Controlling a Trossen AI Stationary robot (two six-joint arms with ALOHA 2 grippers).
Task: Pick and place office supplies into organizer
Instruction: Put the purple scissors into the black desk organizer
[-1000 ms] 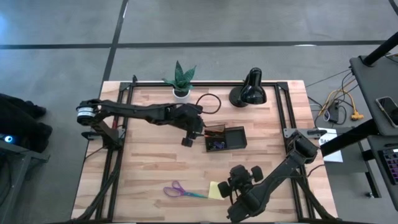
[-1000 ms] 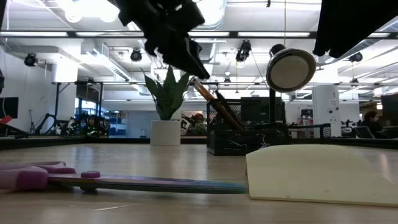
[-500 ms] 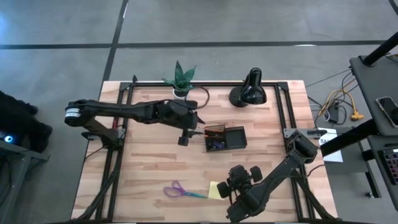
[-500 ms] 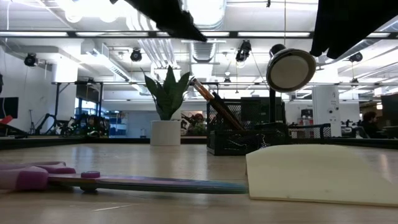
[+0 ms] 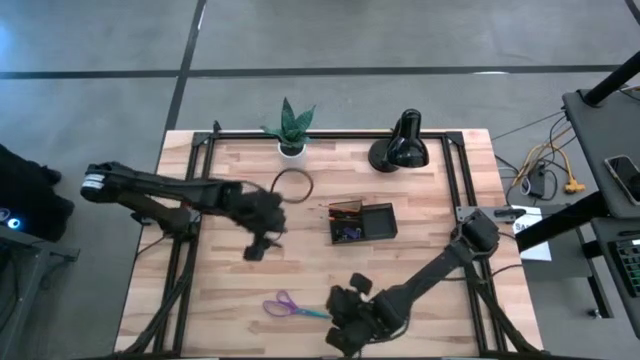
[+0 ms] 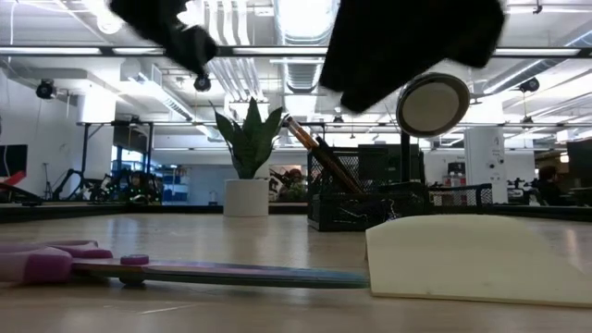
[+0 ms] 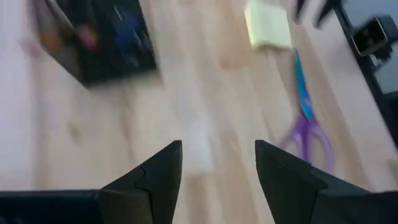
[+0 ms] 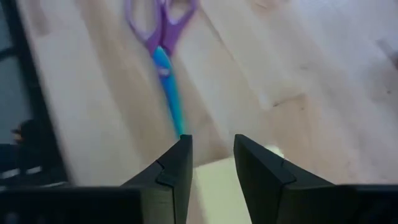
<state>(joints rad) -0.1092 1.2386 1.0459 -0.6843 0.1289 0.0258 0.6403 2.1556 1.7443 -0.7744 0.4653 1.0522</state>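
Overhead, right gripper (image 8: 211,163) parted (empty) above the yellow sticky-note pad (image 8: 227,190).

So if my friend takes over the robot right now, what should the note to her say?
Left gripper: open, empty, above bare wood left of the organizer.
Right gripper: open, empty, over the near edge, right above the sticky-note pad, near the scissors' blade.
Done: pencils and some small items are in the organizer.
Left: the scissors and the sticky-note pad lie on the table near the front edge.
Not part of the job: the plant and the lamp at the back.
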